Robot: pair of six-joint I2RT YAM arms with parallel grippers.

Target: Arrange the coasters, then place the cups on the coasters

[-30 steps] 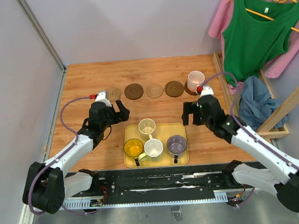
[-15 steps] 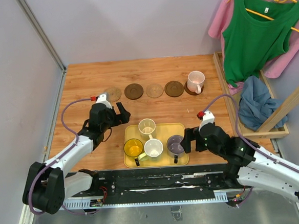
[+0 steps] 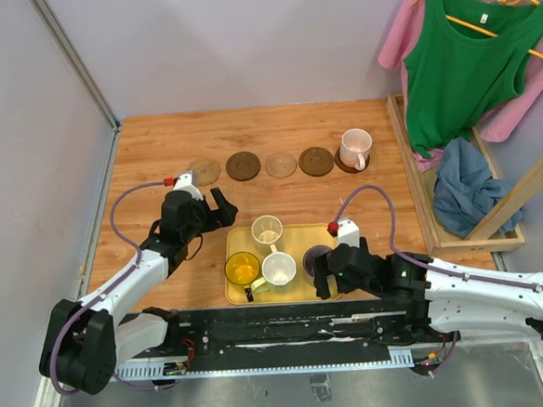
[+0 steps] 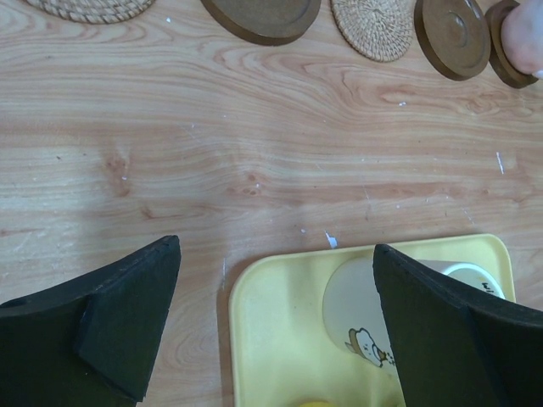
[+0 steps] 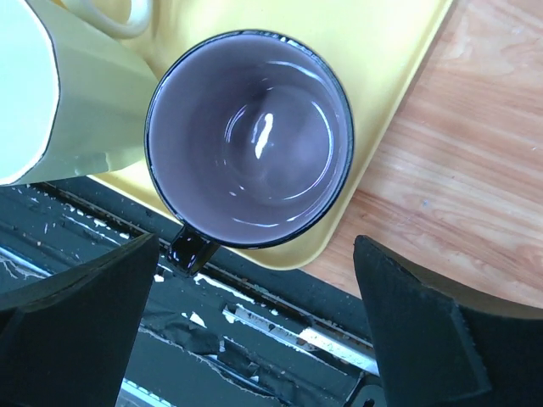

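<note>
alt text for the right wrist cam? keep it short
Looking straight down into an empty grey-purple mug at the corner of a yellow tray, with the right end effector open, its black fingers in the frame's lower corners. A pale mug crowds the upper left; wooden table at right.

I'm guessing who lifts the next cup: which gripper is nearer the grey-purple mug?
Right. The right gripper hangs directly above the grey-purple mug, fingers open. The left gripper is by the yellow tray's far left corner, across the tray from that mug.
</note>
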